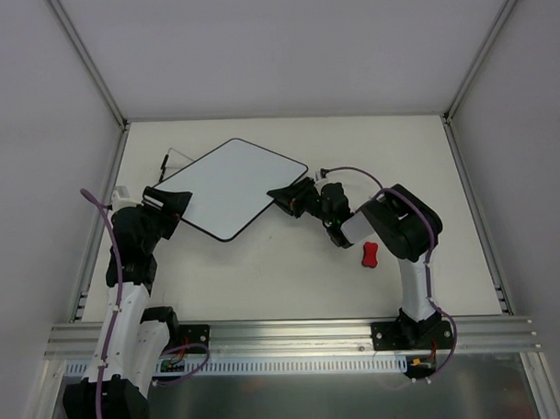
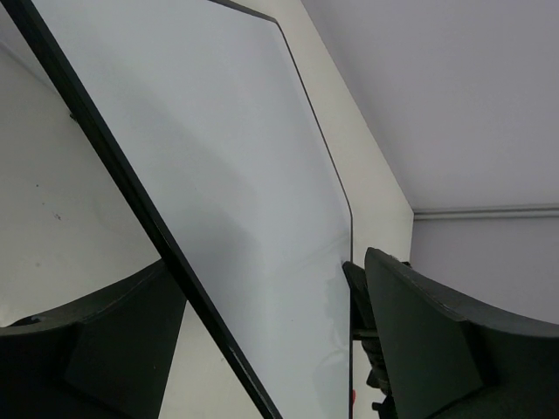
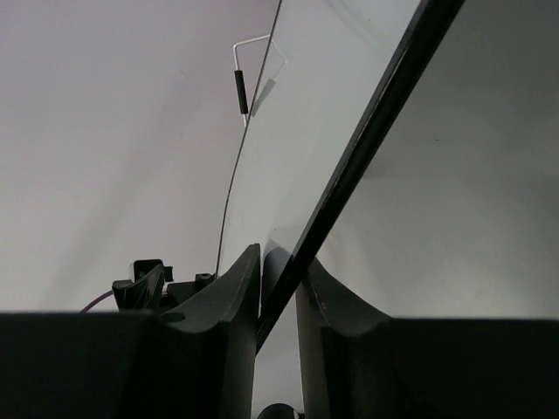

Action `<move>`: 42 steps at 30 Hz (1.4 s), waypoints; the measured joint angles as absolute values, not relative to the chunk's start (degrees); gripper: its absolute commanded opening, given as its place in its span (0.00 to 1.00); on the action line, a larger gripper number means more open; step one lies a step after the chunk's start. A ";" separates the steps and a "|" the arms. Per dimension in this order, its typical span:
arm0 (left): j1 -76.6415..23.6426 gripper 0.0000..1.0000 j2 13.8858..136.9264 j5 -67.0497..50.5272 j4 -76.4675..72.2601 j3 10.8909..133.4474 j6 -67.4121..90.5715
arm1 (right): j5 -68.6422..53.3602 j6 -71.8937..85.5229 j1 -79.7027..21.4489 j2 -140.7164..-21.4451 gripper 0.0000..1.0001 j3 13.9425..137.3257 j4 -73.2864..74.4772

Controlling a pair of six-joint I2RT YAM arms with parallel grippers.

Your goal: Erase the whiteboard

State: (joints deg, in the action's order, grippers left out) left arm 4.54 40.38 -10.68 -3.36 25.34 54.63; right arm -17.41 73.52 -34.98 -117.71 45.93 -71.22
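The smooth, black-rimmed, round-cornered whiteboard (image 1: 233, 186) sits at the table's (image 1: 292, 283) 11 o'clock, with bare surface open toward 6. The right gripper (image 3: 279, 266) clamps its 3 o'clock edge; the left gripper (image 2: 262, 349) gapes around its 9 o'clock edge.

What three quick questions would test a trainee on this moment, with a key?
1. True or false: the right gripper is shut on the edge of the whiteboard.
2. Multiple choice: the red eraser lies A) on the whiteboard, B) on the table, off the whiteboard, C) between a gripper's fingers.
3. Fill in: the left gripper has its jaws ___ on either side of the whiteboard's edge.
Key: 1 true; 2 B; 3 open.
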 measured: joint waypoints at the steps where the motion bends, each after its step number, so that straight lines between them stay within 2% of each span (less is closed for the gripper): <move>1: 4.54 0.79 40.38 -10.68 -3.36 25.34 55.35 | -17.41 73.84 -34.98 -117.69 0.00 45.95 -71.20; 4: 4.54 0.73 40.40 -10.66 -3.36 25.34 58.13 | -17.43 74.72 -34.98 -117.67 0.00 46.15 -70.94; 12: 4.56 0.72 42.61 -13.26 -3.36 25.34 64.05 | -17.50 76.47 -34.98 -117.34 0.00 47.75 -70.41; 25: 4.54 0.55 44.60 -14.87 -3.38 24.05 73.25 | -18.44 77.65 -35.14 -117.14 0.00 48.23 -70.41; 27: 4.54 0.50 45.34 -14.66 -3.51 24.05 74.43 | -18.48 77.84 -35.24 -117.14 0.00 48.23 -70.41; 31: 4.54 0.35 47.20 -14.59 -4.05 24.08 76.01 | -18.52 78.22 -35.53 -117.14 0.00 48.23 -70.41; 34: 4.54 0.20 47.90 -14.55 -4.56 24.05 76.93 | -18.57 78.72 -35.62 -117.14 0.00 48.23 -70.43; 35: 4.54 0.11 47.92 -14.55 -4.86 24.03 77.14 | -18.59 78.94 -35.62 -117.14 0.00 48.23 -70.43; 37: 4.56 0.03 47.92 -14.61 -5.93 23.94 78.08 | -18.74 79.40 -35.62 -117.14 0.00 48.23 -70.22; 38: 4.56 0.00 47.88 -14.66 -6.92 23.94 78.74 | -18.92 79.72 -35.62 -117.14 0.00 48.23 -69.73; 41: 4.54 0.00 47.44 -14.72 -8.45 23.94 78.89 | -19.38 80.77 -35.66 -117.14 0.01 48.23 -69.17; 42: 4.54 0.00 47.44 -14.72 -8.47 23.94 78.87 | -19.44 80.86 -35.66 -117.12 0.06 48.23 -69.17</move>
State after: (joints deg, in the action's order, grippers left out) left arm 4.54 47.44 -14.72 -8.47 23.94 78.87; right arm -19.44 80.86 -35.66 -117.12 48.23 -69.17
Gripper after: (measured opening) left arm 0.040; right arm 0.177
